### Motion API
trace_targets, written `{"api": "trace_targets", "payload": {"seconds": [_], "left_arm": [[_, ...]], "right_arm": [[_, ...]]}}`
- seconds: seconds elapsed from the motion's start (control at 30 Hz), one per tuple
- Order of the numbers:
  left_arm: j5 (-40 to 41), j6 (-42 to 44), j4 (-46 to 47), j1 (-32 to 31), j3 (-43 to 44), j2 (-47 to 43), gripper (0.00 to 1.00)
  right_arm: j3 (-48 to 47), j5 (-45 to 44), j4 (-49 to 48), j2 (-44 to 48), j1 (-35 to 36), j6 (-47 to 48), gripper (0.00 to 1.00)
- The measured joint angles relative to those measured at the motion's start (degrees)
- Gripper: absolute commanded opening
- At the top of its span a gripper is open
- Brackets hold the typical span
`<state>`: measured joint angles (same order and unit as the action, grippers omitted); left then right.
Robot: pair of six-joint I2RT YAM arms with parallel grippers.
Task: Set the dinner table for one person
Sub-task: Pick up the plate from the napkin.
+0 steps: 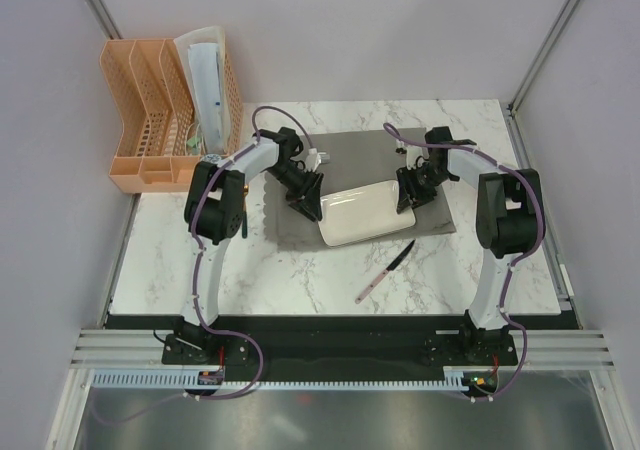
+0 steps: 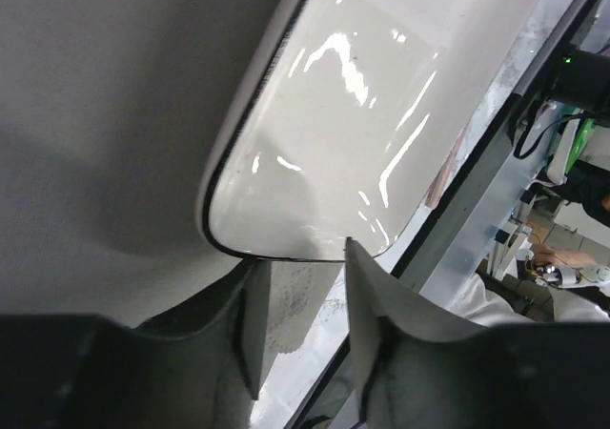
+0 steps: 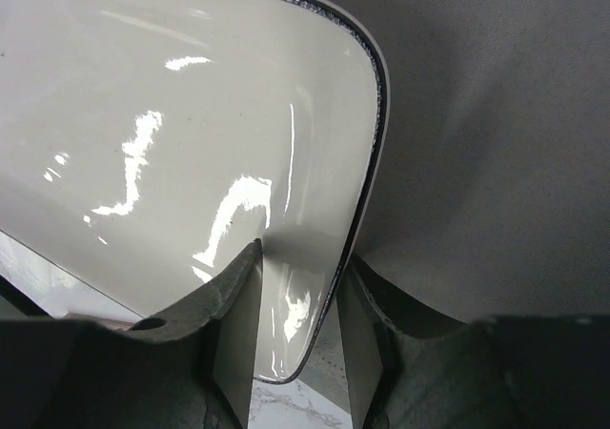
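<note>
White plate, black rim; grey placemat; white grey-veined table.

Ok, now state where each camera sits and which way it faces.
Top external: high behind the arms, looking down on the marble table; both arms show whole, left gripper and right gripper at the ends of the white rectangular plate.
Left wrist: on the left arm, looking along its open fingers at a plate corner on the grey placemat.
Right wrist: on the right arm, looking along its open fingers, which straddle the plate's rim.
Shared: both wrist views show the same plate and placemat, from opposite ends.
</note>
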<state>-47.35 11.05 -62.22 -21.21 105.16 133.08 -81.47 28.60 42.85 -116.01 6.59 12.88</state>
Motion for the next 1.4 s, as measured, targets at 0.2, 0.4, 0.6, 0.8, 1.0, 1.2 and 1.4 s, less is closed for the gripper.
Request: {"api": "trace_targets", "payload": {"seconds": [0.2, 0.4, 0.6, 0.8, 1.0, 1.2, 1.4], "left_arm": [[2.14, -1.22, 0.63, -0.26, -0.72, -0.39, 0.39], [3.54, -1.73, 0.76, -0.66, -0.72, -0.72, 0.4], [3.72, -1.9, 0.79, -0.63, -0.74, -0.9, 0.41], [3.74, -1.88, 0.83, 0.17, -0.87, -1.14, 0.42], [3.74, -1.86, 1.46, 1.57, -1.49, -1.29, 0.42], [3.72, -1.84, 1.46, 2.47, -3.32, -2.19, 0.42], [3.56, -1.95, 2.25, 2.49, -3.32, -2.6, 0.42]], "right_arm": [[0.0, -0.04, -0.17, -0.04, -0.09, 0.22, 0.43], [0.02, 0.02, -0.2, -0.07, -0.11, 0.44, 0.44], [0.44, 0.72, -0.39, 0.15, -0.11, 0.9, 0.49], [0.46, 1.64, -0.66, 0.15, -0.07, 1.09, 0.5], [0.87, 2.8, -1.7, 0.13, 0.07, 1.44, 0.5], [1.05, 3.3, -1.97, 0.13, 0.04, 1.95, 0.5], [1.07, 3.41, -2.03, 0.13, 0.04, 1.97, 0.5]]}}
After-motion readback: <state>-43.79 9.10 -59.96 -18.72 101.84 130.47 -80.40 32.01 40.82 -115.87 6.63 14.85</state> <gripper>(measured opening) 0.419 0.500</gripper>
